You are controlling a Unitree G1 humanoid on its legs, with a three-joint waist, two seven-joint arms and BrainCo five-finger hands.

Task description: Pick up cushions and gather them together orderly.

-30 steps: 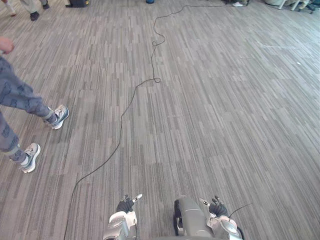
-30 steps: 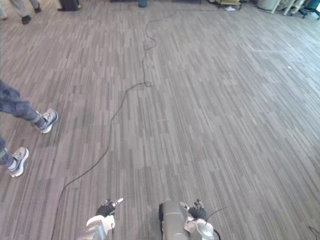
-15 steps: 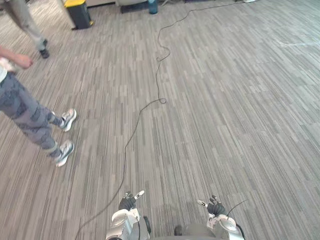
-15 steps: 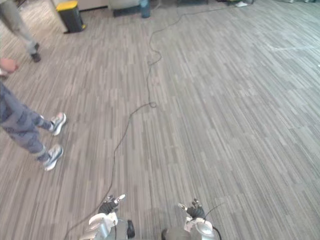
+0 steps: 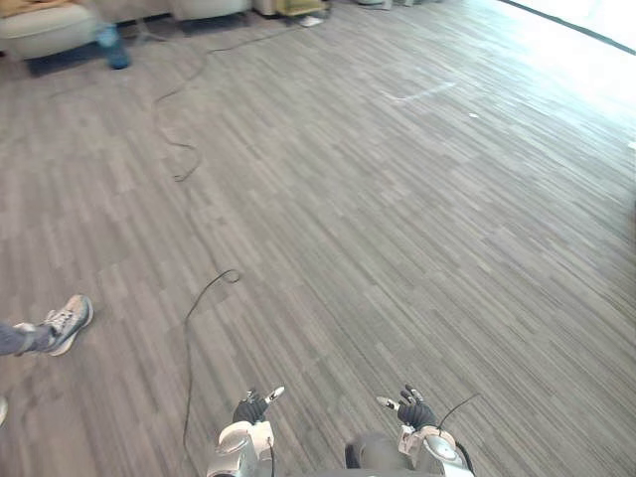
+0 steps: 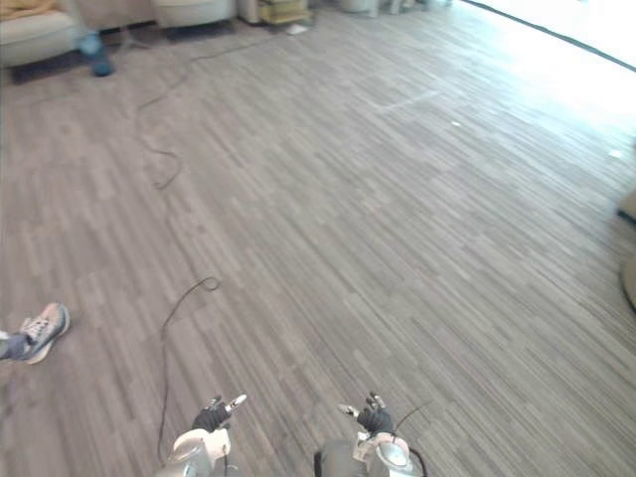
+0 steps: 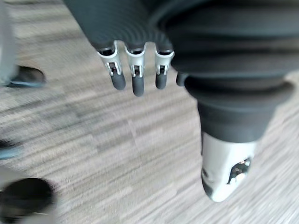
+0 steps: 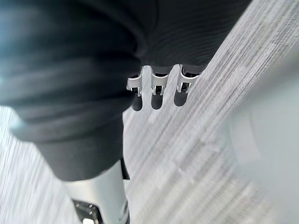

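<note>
My left hand [image 5: 250,407] hangs low at the near edge of the grey striped carpet [image 5: 378,219], its fingers [image 7: 133,81] straight and holding nothing. My right hand [image 5: 412,409] hangs beside it a little lower, fingers [image 8: 156,95] relaxed and empty too. Bare carpet lies under and ahead of both hands. Two beige rounded shapes [image 6: 628,238] touch the right edge of the right eye view; I cannot tell what they are.
A person's grey sneaker [image 5: 66,323] stands at the left edge. Pale sofas [image 5: 45,30] line the far left wall, with a blue bottle [image 5: 114,50] on the floor before them. Bright light falls on the far right floor [image 5: 586,60].
The camera has swung to the right: the person has slid off to the left edge and the sofas have come into view. Both hands stay low and open.
</note>
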